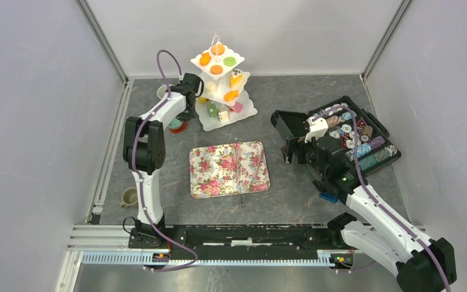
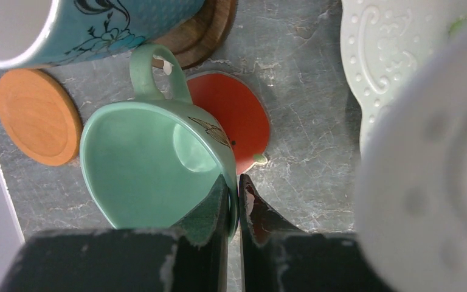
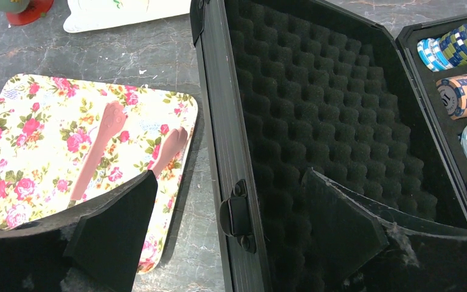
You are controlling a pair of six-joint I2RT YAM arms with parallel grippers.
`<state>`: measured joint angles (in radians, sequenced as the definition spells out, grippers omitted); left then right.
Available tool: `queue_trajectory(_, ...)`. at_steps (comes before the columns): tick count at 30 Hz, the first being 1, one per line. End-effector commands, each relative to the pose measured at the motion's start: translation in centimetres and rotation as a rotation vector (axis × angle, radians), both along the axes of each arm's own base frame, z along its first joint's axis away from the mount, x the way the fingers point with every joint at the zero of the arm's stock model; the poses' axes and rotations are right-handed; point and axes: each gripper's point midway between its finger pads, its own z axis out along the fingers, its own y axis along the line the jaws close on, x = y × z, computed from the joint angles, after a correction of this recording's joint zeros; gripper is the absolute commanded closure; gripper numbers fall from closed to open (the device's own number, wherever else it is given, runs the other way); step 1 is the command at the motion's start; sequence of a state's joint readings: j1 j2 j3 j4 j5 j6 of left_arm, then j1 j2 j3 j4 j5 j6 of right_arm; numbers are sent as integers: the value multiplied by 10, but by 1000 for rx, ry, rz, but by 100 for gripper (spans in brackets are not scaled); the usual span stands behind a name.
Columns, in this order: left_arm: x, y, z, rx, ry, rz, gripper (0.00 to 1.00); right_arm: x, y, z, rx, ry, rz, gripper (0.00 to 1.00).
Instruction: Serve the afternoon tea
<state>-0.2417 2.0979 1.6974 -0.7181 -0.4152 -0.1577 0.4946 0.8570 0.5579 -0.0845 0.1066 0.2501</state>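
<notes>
Clamping the left tool (image 2: 233,185) on the rim of the green cup (image 2: 152,164), holding the right tool (image 3: 229,175) wide, empty, beside the black case (image 3: 316,91).

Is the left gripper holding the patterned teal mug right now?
No, the left gripper pinches the rim of the green cup; the patterned teal mug sits beyond it.

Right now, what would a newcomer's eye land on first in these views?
The white tiered stand loaded with orange and green toy cakes stands out at the far middle of the table, with a floral tray nearer the arms. Far left, the left hand pinches the rim of a green cup. On the right, an open black case shows rows of patterned discs.
</notes>
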Motion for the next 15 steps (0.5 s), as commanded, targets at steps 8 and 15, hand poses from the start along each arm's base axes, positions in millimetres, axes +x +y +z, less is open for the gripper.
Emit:
queue_trajectory(8, 11, 0, -5, 21, -8, -30, 93, -5, -5, -9, -8, 23, -13, 2)
queue_trajectory(15, 5, -4, 0, -17, 4, 4, 73, -6, -6, -10, -8, 20, -16, 2)
